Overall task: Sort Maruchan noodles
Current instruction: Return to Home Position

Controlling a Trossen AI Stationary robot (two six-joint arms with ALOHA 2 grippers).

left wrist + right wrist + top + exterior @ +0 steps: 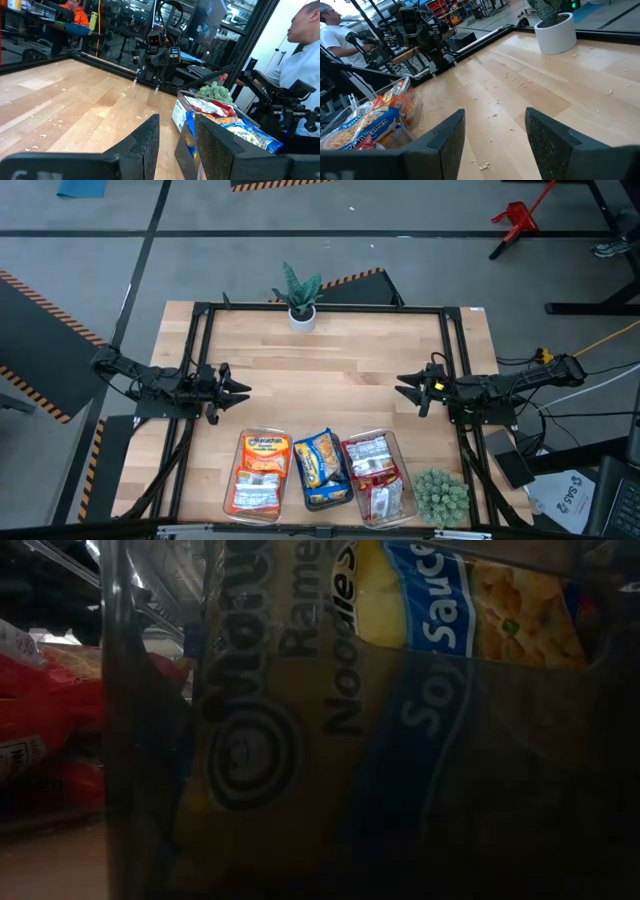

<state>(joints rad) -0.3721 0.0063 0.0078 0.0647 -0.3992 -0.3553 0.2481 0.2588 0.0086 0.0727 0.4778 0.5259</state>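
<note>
Maruchan noodles [320, 470] — found all binned along the edge of the table [340, 360] opposite the potted plant [301, 298]. Split by colour across three clear bins [397, 448]: orange packs [258, 475] in the left one, blue-and-yellow packs [320, 462] in the middle, red-and-silver packs [375, 472] on the right. Saw no packet loose on the wood anywhere in the high view. In the low view, made out little beyond a blue-and-yellow soy-sauce pack [400, 690] pressed flat against its bin's wall.

Found the left gripper [240, 390] over the left side of the table and the right gripper [403, 389] over the right side. Faced each other across bare planks, well apart from one another and from the bins. Read both sets of jaws as parted and holding nothing — a clear gap between the fingers in each wrist view, wider on the right.

Judged the sorting itself finished, and the step in hand to be the withdrawal to the rest pose. Expected little of the next move: draw each arm back, fold it to its parked stance, keep the fingers clear of the bin rims and the plant, touch nothing. Noted no pick left to plan. Could not tell from these views whether either arm had reached that pose.
</note>
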